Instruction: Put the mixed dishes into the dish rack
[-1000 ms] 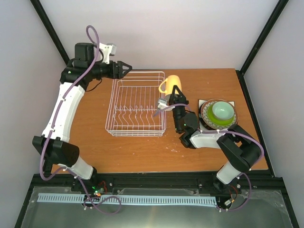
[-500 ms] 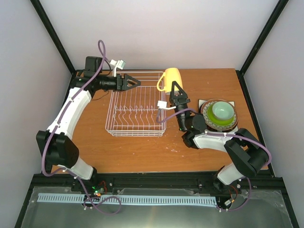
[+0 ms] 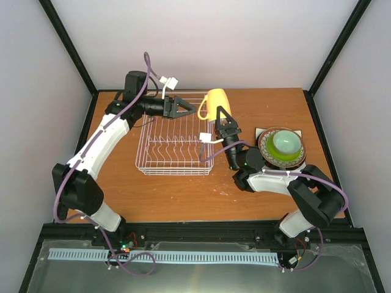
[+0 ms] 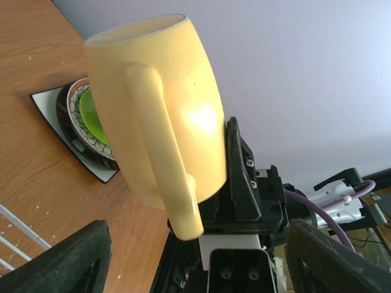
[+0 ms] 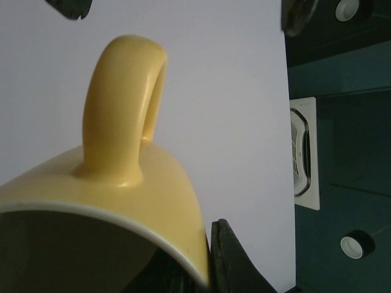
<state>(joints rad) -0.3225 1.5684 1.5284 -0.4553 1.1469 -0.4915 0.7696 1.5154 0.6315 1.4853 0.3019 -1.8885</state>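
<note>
Top external: right gripper (image 3: 224, 119) clasps mug (image 3: 215, 101), left gripper (image 3: 190, 108) spread

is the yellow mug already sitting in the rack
No, the mug is held off the table by the right end effector, near the far right corner of the rack, not resting in it.

A glossy yellow-tan mug (image 5: 153, 183) fills the lower left, its looped handle (image 5: 125, 110) pointing up and its pale rim arcing over a dark interior. A black gripper finger (image 5: 229, 259) presses against the rim's right edge. Behind is a plain pale wall (image 5: 226, 91), with a dark teal strip (image 5: 348, 152) at the right carrying a white square vented panel (image 5: 303, 152). Two dark blurred shapes (image 5: 68, 7) poke in along the top edge.
</note>
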